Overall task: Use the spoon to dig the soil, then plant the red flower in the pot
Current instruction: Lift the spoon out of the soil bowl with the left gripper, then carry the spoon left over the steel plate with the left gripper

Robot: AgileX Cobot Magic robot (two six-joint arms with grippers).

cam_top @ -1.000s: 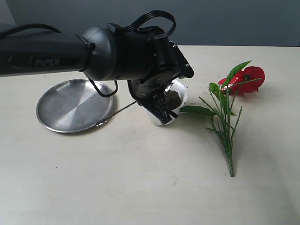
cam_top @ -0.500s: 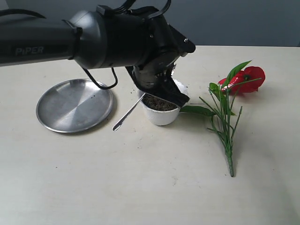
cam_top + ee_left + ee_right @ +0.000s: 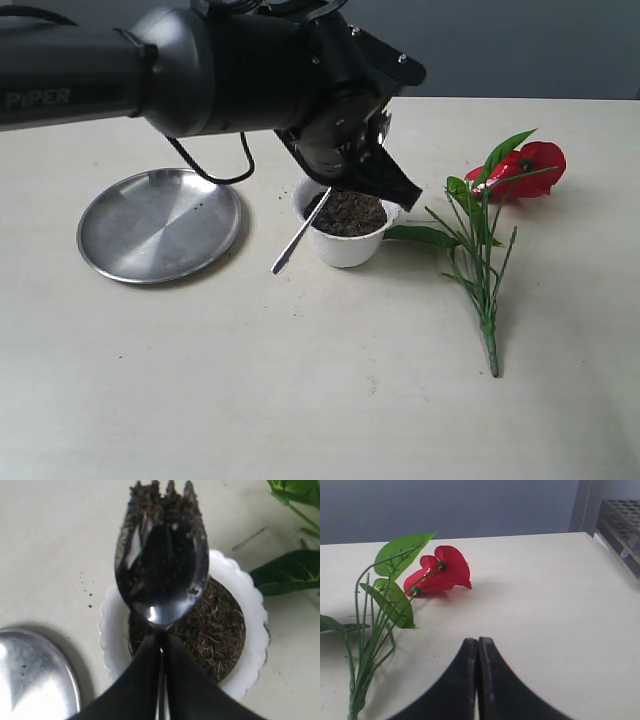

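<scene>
My left gripper (image 3: 336, 188) hangs over the white pot (image 3: 345, 248), shut on the neck of the spoon (image 3: 162, 575). The spoon's notched bowl carries dark crumbs and sits above the pot's scalloped rim (image 3: 254, 605). Its thin handle (image 3: 298, 238) slants down past the pot's left side. The soil (image 3: 347, 213) fills the pot, which stands upright. The red flower (image 3: 530, 165) lies flat to the right, its stem (image 3: 486, 310) pointing toward the front. My right gripper (image 3: 478, 642) is shut and empty, just above the table and short of the red flower (image 3: 442, 570).
A round steel plate (image 3: 160, 225) lies left of the pot, and its edge (image 3: 35, 680) shows by the left fingers. A green leaf (image 3: 290, 572) reaches close to the pot. A dark rack (image 3: 620, 525) stands at the table's far corner.
The left arm has lifted and moved back and right, uncovering the pot, which now stands upright. The spoon's handle has swung steeper and closer to the pot. The flower and right gripper are unchanged.
</scene>
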